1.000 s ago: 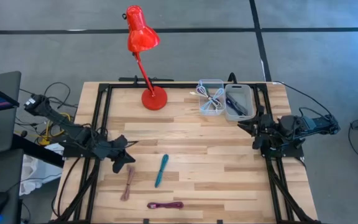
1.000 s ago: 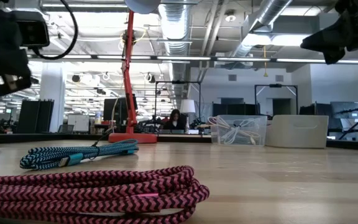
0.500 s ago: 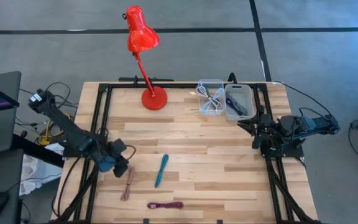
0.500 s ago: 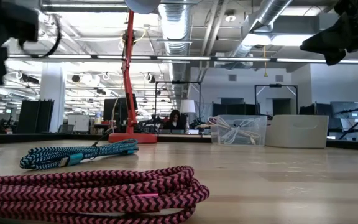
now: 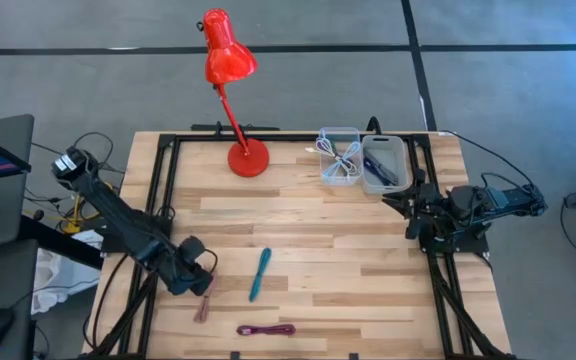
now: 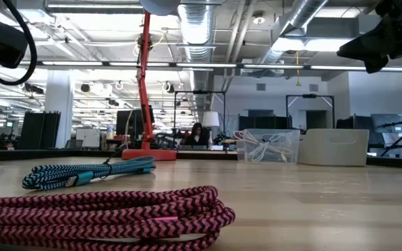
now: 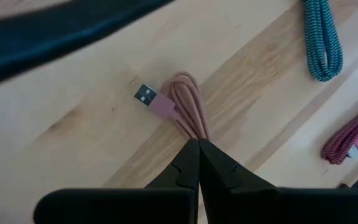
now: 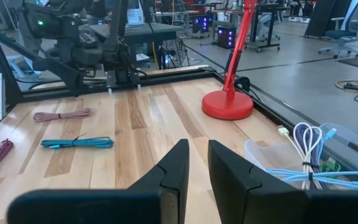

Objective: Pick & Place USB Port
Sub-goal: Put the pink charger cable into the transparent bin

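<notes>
A dusty-pink USB cable (image 7: 185, 109) lies coiled on the wooden table, its silver plug (image 7: 146, 95) at one end. It also shows in the high view (image 5: 205, 303). My left gripper (image 7: 197, 142) is shut and points steeply down over the coil near its plug end (image 5: 201, 281). It does not touch the coil. A teal cable (image 5: 259, 273) and a magenta cable (image 5: 265, 329) lie to the right of it. My right gripper (image 8: 197, 158) waits at the table's right side (image 5: 396, 202), pointing roughly level, with a narrow empty gap between its fingers.
A red desk lamp (image 5: 247, 158) stands at the far middle. At the far right, a clear bin (image 5: 339, 155) holds white cables, with a grey bin (image 5: 384, 163) beside it. Bare wood lies between the cables and the bins. A person sits in the room beyond (image 6: 197, 134).
My left gripper has moved toward the table's near edge, over the dusty-pink cable. It has turned and now points steeply downward. It stays shut. The cables have not moved.
</notes>
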Tool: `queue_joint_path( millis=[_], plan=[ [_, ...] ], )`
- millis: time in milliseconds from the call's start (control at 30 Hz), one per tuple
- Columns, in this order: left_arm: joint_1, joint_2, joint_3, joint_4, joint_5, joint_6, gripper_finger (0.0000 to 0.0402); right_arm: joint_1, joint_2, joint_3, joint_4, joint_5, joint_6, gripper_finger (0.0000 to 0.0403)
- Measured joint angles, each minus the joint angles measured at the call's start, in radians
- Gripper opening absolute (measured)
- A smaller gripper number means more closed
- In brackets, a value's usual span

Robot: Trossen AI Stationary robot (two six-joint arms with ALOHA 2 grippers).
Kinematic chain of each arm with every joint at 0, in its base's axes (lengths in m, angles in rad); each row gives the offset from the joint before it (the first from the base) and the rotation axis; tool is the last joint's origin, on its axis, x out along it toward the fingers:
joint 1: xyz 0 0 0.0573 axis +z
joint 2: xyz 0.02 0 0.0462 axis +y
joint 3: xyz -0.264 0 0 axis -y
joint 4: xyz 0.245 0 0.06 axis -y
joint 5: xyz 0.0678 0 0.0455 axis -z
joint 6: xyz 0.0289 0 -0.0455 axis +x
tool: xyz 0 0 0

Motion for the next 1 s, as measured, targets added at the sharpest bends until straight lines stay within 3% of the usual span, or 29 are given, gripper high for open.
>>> queue_joint_path(
  millis=[300,533,867,1000],
  plan=[
    [0.013,-0.009,0.000,0.001,0.076,0.009,0.0019,0.000,0.000,0.000,-0.002,0.000,0.000,0.0054],
    [0.033,0.012,0.000,0.021,-0.096,-0.023,0.0055,0.000,0.000,0.000,-0.003,0.000,0.000,0.0054],
    [0.109,0.147,0.000,0.082,0.079,-0.015,0.0103,0.000,0.000,0.000,-0.003,0.000,0.000,0.0054],
    [0.109,0.159,0.000,0.118,0.072,-0.016,0.0119,0.000,0.000,0.000,-0.003,0.000,0.000,0.0054]
  ],
)
